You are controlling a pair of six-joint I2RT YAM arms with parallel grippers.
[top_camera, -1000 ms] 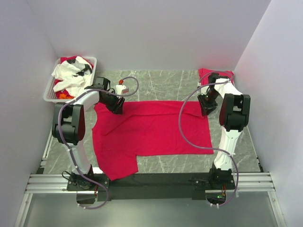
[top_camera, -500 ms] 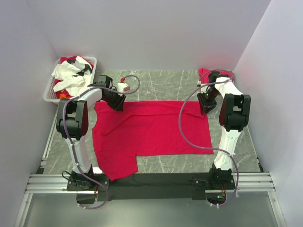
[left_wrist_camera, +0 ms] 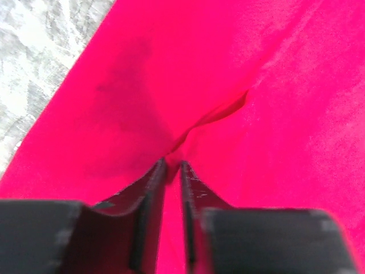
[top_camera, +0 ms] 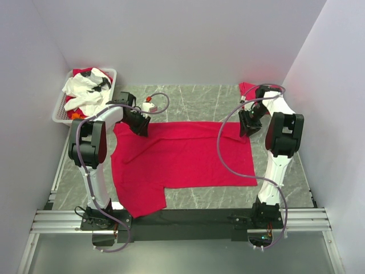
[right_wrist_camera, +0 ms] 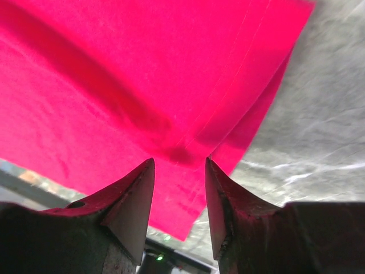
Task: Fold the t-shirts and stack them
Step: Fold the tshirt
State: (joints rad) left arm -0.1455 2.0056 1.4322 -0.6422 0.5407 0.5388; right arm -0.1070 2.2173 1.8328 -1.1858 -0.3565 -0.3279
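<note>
A red t-shirt (top_camera: 177, 157) lies spread flat on the marble table, one sleeve toward the near left. My left gripper (top_camera: 142, 128) sits at the shirt's far left edge. In the left wrist view its jaws (left_wrist_camera: 173, 163) stand narrow, pinching a raised fold of the red cloth (left_wrist_camera: 217, 114). My right gripper (top_camera: 246, 129) hovers over the shirt's far right corner. It is open (right_wrist_camera: 179, 160), with the hem of the cloth (right_wrist_camera: 239, 131) below the fingers and nothing between them. Another red t-shirt (top_camera: 246, 89) lies folded at the back right, partly behind the right arm.
A white slotted basket (top_camera: 60, 107) at the back left holds white and red cloth. Grey walls close in the table on three sides. Bare marble (top_camera: 194, 100) shows behind the shirt and near the front right (top_camera: 279, 188).
The left gripper's jaws have narrowed onto the cloth at the far left edge. The right gripper has shifted slightly toward the back and opened a little.
</note>
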